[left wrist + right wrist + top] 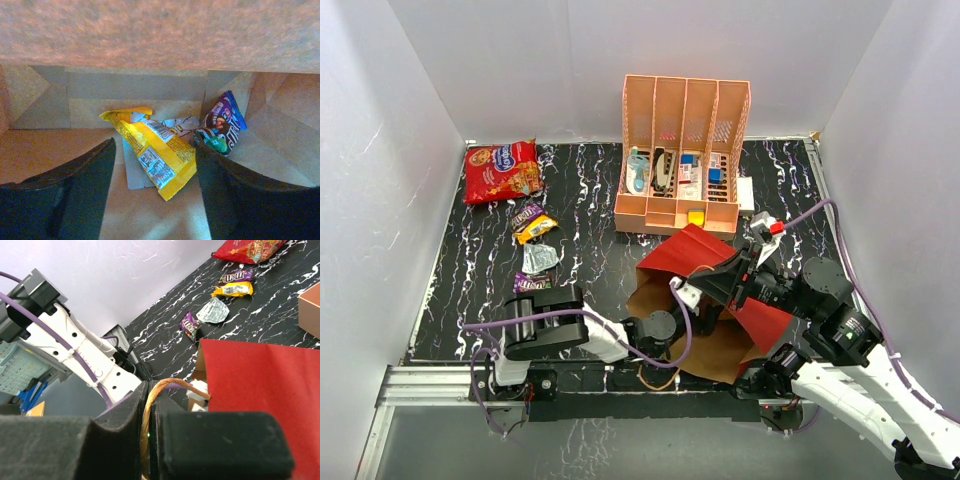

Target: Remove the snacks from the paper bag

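Note:
The paper bag (695, 250) lies on its side, red outside, brown inside. My right gripper (150, 412) is shut on its twine handle (172, 386), holding the mouth up. My left gripper (155, 200) is inside the bag, open, its fingers (75, 190) apart on the kraft floor. Just ahead of it lie a yellow packet (155, 152), a brown candy packet (222, 125) and a pale packet (180, 124) behind them. The yellow packet's tip reaches between the fingers without being pinched. Outside on the table lie the red cookie bag (502, 170) and small brown (527, 212), yellow (536, 229), silver (539, 259) and purple (532, 283) packets.
A peach slotted rack (683, 150) with small blue-white items stands behind the bag. White walls enclose the black marbled table (590, 230). The left arm (610, 335) stretches across the front edge into the bag's mouth.

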